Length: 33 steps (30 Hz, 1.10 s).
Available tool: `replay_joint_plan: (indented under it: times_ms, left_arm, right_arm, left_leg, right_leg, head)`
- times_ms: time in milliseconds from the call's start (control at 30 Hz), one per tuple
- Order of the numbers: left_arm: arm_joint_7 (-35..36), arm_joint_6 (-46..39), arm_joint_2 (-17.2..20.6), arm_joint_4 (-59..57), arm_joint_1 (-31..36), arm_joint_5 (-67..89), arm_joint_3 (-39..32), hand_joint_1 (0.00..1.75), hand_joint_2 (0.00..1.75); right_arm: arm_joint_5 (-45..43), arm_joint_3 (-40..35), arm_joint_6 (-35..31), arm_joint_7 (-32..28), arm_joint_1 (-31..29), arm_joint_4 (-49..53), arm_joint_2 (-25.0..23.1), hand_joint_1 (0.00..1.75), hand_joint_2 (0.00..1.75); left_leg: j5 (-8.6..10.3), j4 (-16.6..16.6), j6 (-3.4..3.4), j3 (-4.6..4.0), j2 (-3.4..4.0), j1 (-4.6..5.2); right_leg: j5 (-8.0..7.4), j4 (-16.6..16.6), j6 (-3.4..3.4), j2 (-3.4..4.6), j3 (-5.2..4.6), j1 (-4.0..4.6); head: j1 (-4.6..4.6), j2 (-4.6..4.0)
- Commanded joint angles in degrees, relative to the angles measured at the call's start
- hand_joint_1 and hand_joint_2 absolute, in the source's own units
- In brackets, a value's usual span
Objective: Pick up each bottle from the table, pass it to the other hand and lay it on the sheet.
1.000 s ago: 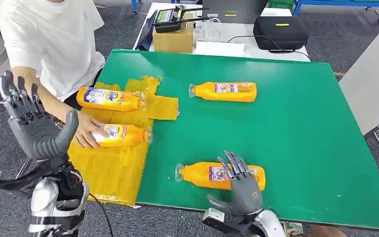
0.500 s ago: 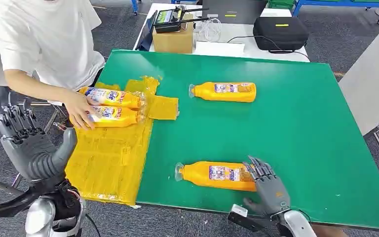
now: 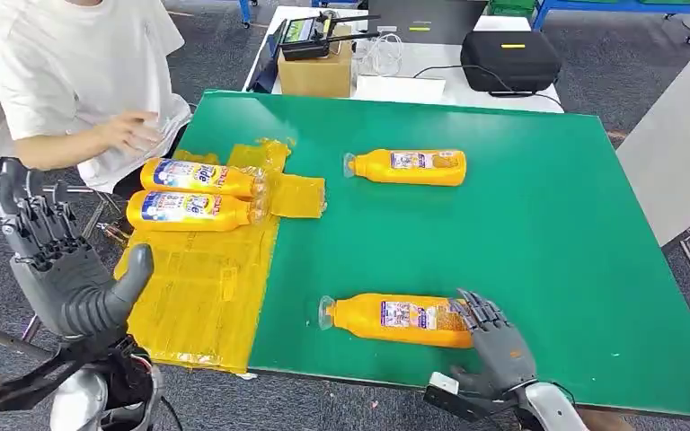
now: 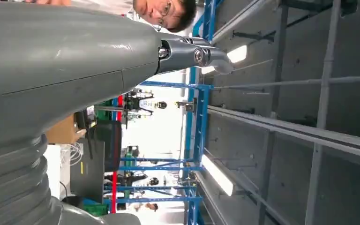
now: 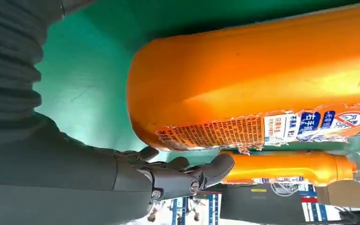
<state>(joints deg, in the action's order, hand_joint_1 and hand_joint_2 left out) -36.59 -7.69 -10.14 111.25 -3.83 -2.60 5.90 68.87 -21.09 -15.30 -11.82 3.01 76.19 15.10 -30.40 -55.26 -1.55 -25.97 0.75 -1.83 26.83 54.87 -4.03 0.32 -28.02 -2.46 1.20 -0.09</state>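
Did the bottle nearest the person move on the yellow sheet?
Yes. The second bottle slid away from the robot, up beside the first bottle, over the yellow sheet, which stayed put.

Green counter (image 3: 521, 215), translucent yellow sheet (image 3: 202, 296), orange bottles (image 3: 395, 319) with blue, white and red labels, dark grey robot hand (image 3: 67, 269), person's white shirt (image 3: 90, 63), black case (image 3: 510, 56)
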Motion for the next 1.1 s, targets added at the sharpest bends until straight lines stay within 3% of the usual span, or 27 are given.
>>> replay_joint_plan:
  times_ms: [33,233,400,533,700,800,833,867,967,1100]
  left_arm:
    - [0.4,-0.2,1.4,-4.3,2.9,0.6,1.1,0.00,1.75]
    - [1.0,-2.7,1.9,-5.9,4.2,2.7,0.7,0.00,1.75]
    - [0.6,-2.2,2.3,-6.5,4.6,2.8,1.3,0.00,1.75]
    - [2.6,-2.7,0.9,-9.3,5.9,0.7,1.9,0.00,1.75]
    - [1.9,-2.1,0.6,-9.5,4.1,-3.4,3.7,0.00,1.75]
    - [1.9,-2.2,1.2,-9.3,4.1,-3.3,3.7,0.00,1.75]
    - [2.3,-2.1,1.3,-9.8,4.3,-3.5,3.8,0.00,1.75]
    - [2.3,-2.4,1.1,-10.5,4.7,-3.5,3.8,0.00,1.75]
    - [2.4,-3.0,1.0,-12.9,6.0,-3.4,4.6,0.00,1.75]
    - [2.4,-3.3,0.9,-13.7,6.1,-3.2,5.0,0.00,1.75]
  right_arm:
    - [-2.3,0.3,0.6,-1.6,-9.6,-13.7,-5.7,0.00,1.75]
    - [-2.6,-4.0,4.2,-0.8,-14.0,-23.1,-6.7,0.00,1.75]
    - [-0.8,-6.6,0.9,0.4,-18.9,-29.6,-7.3,0.00,1.75]
    - [0.7,-11.2,3.4,-1.3,-24.7,-37.7,-7.5,0.00,1.75]
    - [-2.7,-10.8,1.3,-3.3,-25.9,-42.5,-10.1,0.00,1.75]
    - [-3.7,-12.1,4.3,-4.1,-26.6,-43.6,-9.7,0.00,1.75]
    - [-3.9,-13.2,6.6,-4.2,-27.5,-44.7,-9.1,0.75,1.75]
    - [-4.7,-14.7,10.0,-4.5,-28.9,-46.4,-8.1,1.69,1.75]
    - [-5.9,-18.2,16.0,-5.1,-32.5,-51.3,-6.4,1.75,1.75]
    - [-7.1,-18.6,17.8,-5.1,-32.6,-53.0,-5.4,1.75,1.75]
  left_leg:
    - [0.05,0.1,0.17,0.07,0.11,-0.05]
    - [0.04,0.1,0.08,0.18,0.06,-0.04]
    - [0.06,0.1,0.15,0.31,0.07,-0.11]
    - [0.17,0.1,0.22,0.26,0.02,-0.13]
    - [0.06,0.1,0.10,0.69,0.29,-0.11]
    - [0.18,0.2,0.19,0.66,0.11,-0.11]
    - [0.19,0.2,0.20,0.64,0.16,-0.15]
    - [0.11,0.1,0.15,0.81,0.21,-0.12]
    - [0.20,0.1,0.21,0.74,0.11,-0.10]
    - [0.15,0.0,0.19,0.96,0.37,-0.11]
  right_leg:
    - [-0.13,-0.2,0.27,0.13,0.02,0.11]
    - [-0.07,-0.1,0.17,0.06,0.10,0.08]
    - [-0.11,-0.2,0.24,0.09,0.22,0.17]
    - [-0.22,-0.2,0.35,0.04,0.21,0.20]
    - [-0.13,-0.1,0.17,0.21,0.50,0.15]
    - [-0.21,-0.2,0.31,0.06,0.56,0.19]
    - [-0.24,-0.3,0.34,0.10,0.53,0.23]
    - [-0.16,-0.2,0.24,0.17,0.66,0.18]
    - [-0.24,-0.2,0.27,0.08,0.63,0.18]
    - [-0.27,-0.2,0.19,0.29,0.61,0.18]
  head:
    - [0.00,0.00]
    - [-0.02,0.00]
    - [-0.02,0.00]
    - [0.00,0.00]
    - [-0.02,0.00]
    - [-0.02,0.00]
    - [-0.02,0.00]
    - [0.00,0.00]
    - [0.00,0.00]
    - [-0.02,0.00]
